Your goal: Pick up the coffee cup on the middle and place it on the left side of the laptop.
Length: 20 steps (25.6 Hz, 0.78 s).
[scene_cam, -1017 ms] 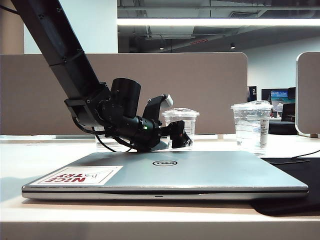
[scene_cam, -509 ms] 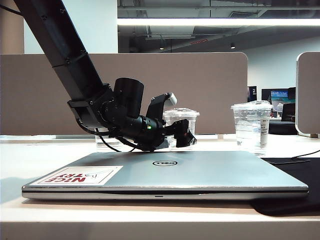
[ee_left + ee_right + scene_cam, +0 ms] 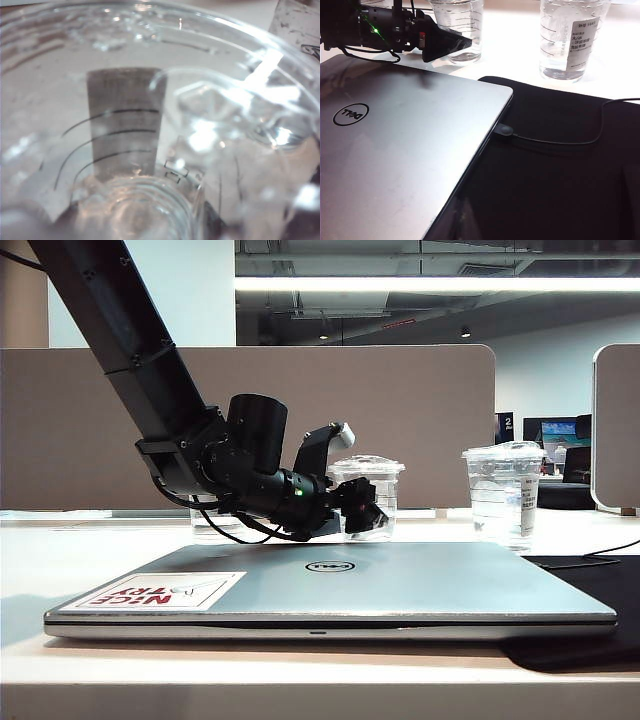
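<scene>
Left gripper (image 3: 368, 512) reaches in low over the back edge of the laptop (image 3: 400, 585), fingers around the lower wall of the coffee cup (image 3: 366, 490). The jaws stand either side of the cup and press it. In the left wrist view the cup (image 3: 150, 125) fills the whole picture, very close, with thin dark lines on its wall and water inside, and the fingers are not visible there. The right wrist view shows one dark finger (image 3: 442, 46) lying against the cup (image 3: 457, 30) near its base.

Cup sits on the white table (image 3: 60, 560) behind the laptop, about mid-scene, upright, domed lid on. Laptop closed, lid up, round logo in the middle, white sticker (image 3: 160, 591) with red letters at its near left corner.

A second clear cup with a white printed label (image 3: 503, 492) stands to the right, well apart from the gripper. A black mat (image 3: 560, 165) lies under the laptop's right side, with a thin cable (image 3: 555, 141) plugged into the laptop's edge.

Right gripper itself is seen only as blurred fingertips at the bottom of the right wrist view.
</scene>
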Each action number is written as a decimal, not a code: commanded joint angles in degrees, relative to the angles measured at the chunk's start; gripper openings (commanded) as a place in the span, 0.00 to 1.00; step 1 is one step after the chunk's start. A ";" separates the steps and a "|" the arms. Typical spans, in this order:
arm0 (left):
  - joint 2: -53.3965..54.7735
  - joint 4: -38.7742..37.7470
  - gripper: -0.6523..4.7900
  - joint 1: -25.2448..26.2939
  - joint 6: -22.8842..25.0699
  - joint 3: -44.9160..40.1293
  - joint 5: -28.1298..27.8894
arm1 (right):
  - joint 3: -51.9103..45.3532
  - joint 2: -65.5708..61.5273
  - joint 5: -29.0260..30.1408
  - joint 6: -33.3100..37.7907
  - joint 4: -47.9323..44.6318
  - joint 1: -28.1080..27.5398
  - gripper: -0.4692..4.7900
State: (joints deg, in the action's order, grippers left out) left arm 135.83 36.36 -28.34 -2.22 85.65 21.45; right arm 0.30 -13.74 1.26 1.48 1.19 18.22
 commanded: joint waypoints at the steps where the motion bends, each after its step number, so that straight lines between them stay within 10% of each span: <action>1: -0.13 0.76 0.67 -0.07 -0.04 0.31 0.48 | -0.22 0.00 -0.02 0.00 -0.98 0.04 0.08; 20: -15.41 1.05 0.67 3.10 5.03 -8.39 12.28 | -0.22 1.05 -0.02 0.00 -0.94 0.04 0.08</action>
State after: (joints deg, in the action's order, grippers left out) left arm 122.32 36.34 -25.21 1.74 79.02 33.04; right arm 0.30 -12.82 1.28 1.48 1.15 18.22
